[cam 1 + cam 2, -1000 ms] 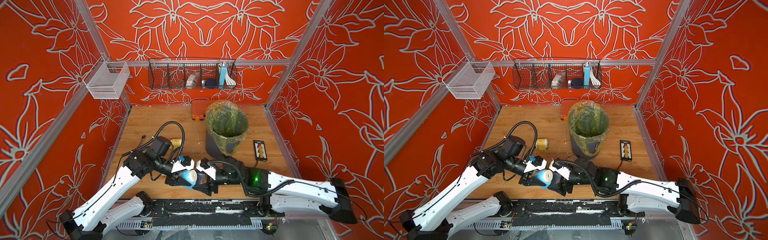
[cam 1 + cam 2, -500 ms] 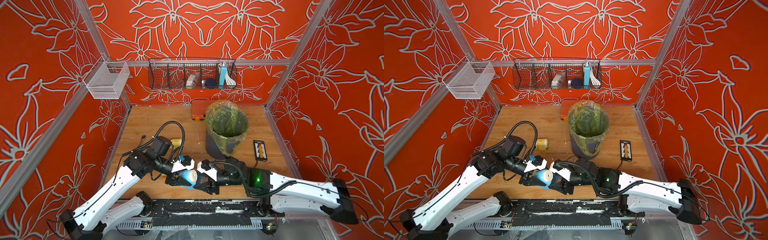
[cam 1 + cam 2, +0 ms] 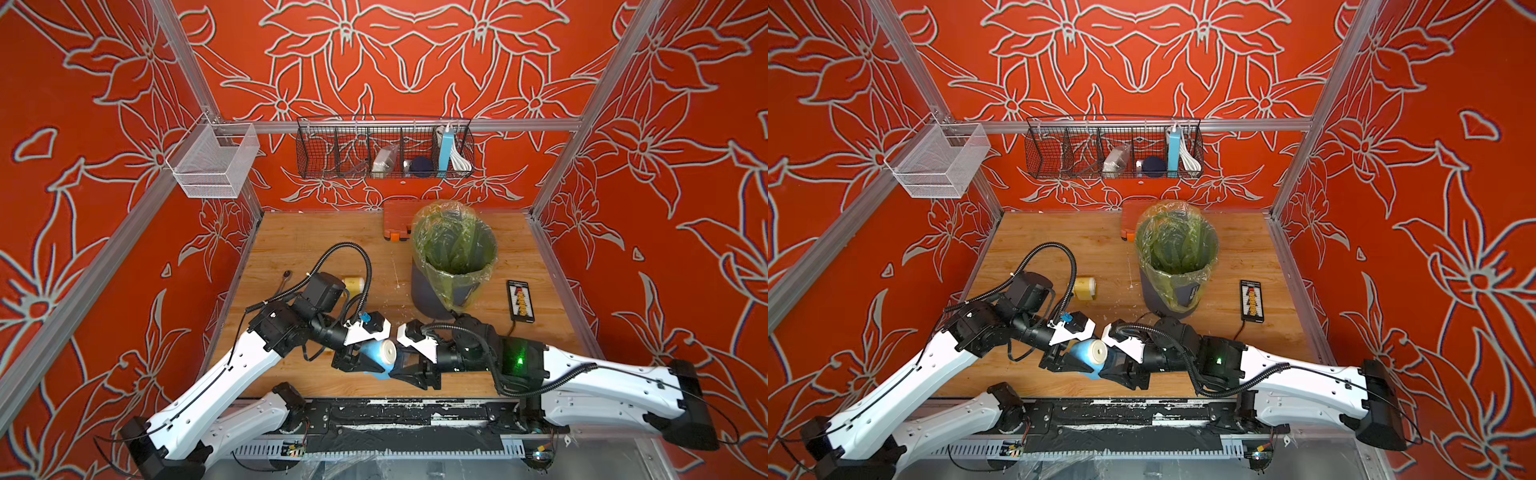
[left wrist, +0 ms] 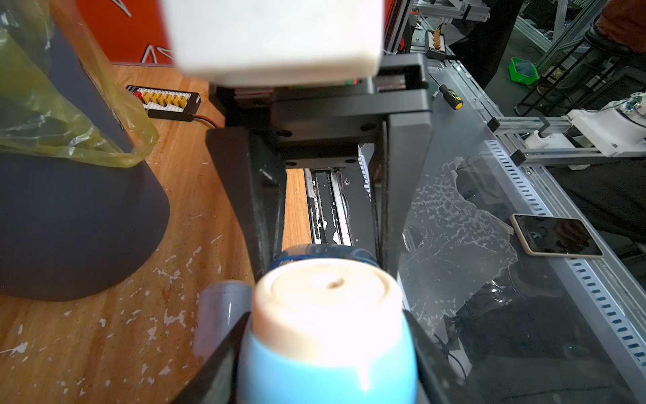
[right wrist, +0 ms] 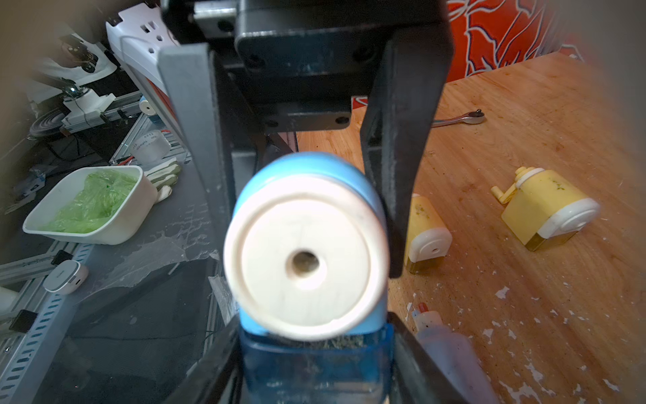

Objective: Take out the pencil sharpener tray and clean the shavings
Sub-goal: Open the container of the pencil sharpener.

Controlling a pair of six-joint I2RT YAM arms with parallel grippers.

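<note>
Over the front edge of the bench point(image 3: 316, 245), the blue sharpener point(image 3: 376, 352) hangs between two pincers. The left pincer point(image 4: 325, 353) is closed on its round body. The right pincer point(image 5: 314, 360) seems closed on the clear blue tray point(image 5: 316, 379) under that body, though the blur makes the contact hard to judge. The tray is not yet out.

I think the main danger is a sudden release. If the tray comes free with a jerk, the shavings inside it can fall on the bench edge or off it, because the bin point(image 3: 424, 291) stands further back, not below. The smooth body can also turn or slip in the left grip.

Count:
- three sharpeners: one blue, held, and two yellow sharpeners point(image 5: 548, 210) lying on the bench
- one tray
- one bin
- two pincers
- the shavings point(image 5: 503, 292), inside the tray, too many to count
</note>
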